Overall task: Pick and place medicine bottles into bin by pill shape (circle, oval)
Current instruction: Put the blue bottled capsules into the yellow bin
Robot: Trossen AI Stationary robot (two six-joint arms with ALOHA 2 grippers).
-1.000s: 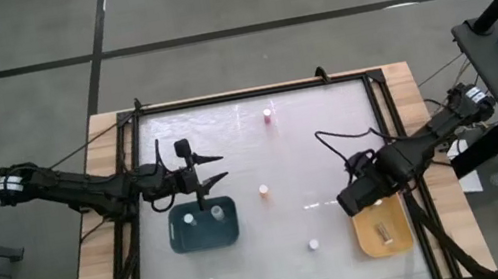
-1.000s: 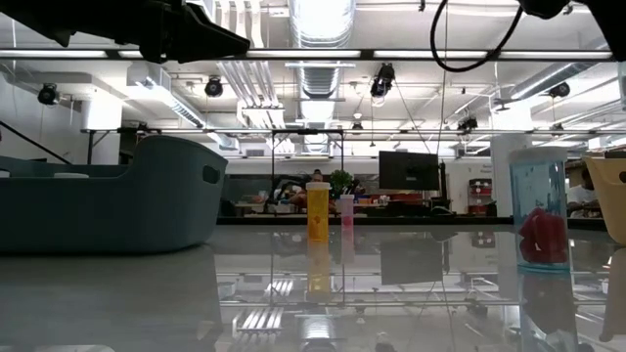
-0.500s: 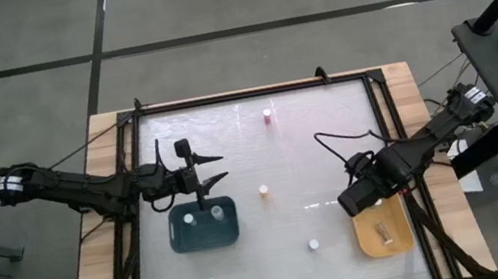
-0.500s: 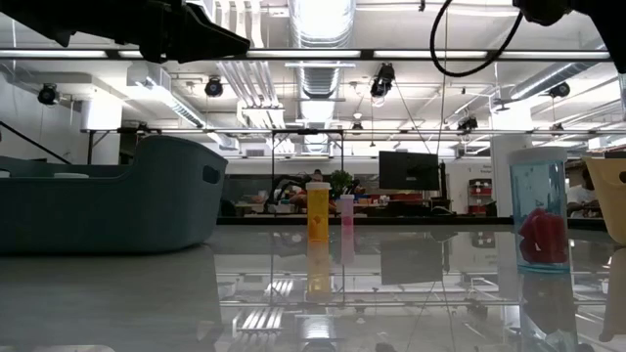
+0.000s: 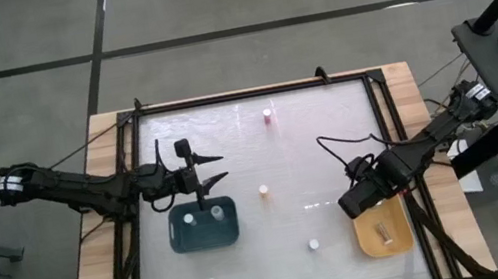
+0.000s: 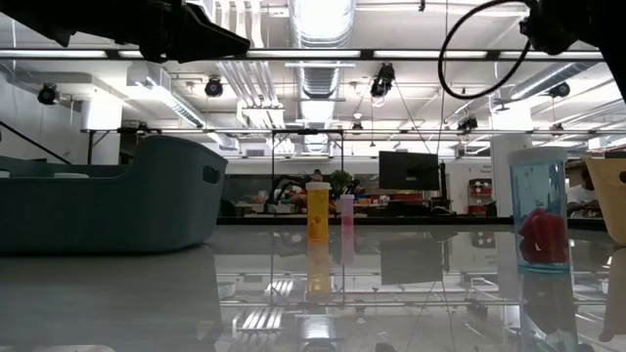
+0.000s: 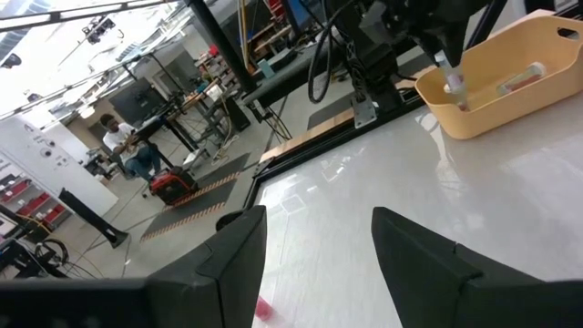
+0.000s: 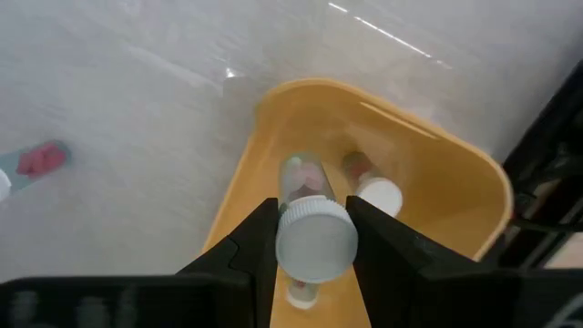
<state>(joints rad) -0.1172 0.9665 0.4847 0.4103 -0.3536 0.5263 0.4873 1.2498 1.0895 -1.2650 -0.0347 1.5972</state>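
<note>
Left arm: you see the left end effector (image 5: 216, 165) with its fingers spread wide and holding nothing, poised just beyond the far rim of the teal bin (image 5: 178, 241); two white-capped bottles (image 5: 189, 219) stand inside that bin, directly below and slightly nearer than the fingertips

Centre of the desk (image 5: 312, 149): between the two end effectors stand the loose bottles, an orange one (image 5: 264, 191) just beside the teal bin's right edge, a pink one (image 5: 267, 114) well beyond it near the far edge, and two white-capped ones (image 5: 313, 244) nearer than both end effectors

Right arm: the right end effector (image 8: 314, 239) is closed on a clear bottle (image 8: 303, 178) with a white cap, held between the two fingers just under the cap and hanging above the far end of the yellow bin (image 8: 455, 173); one bottle (image 8: 369, 182) already lies on its side in that bin, nearer than the held one

Handling, as a judgement: treat each bottle as light, rigid and smooth-walled, so it probably slips or tips under a glancing touch. Take hold across the body just below the cap, where the cap's wider edge likely stops it sliding down through the fingers. The lying bottle suggests that a released one will topple and roll, so a low release over bare bin floor seems wise
</note>
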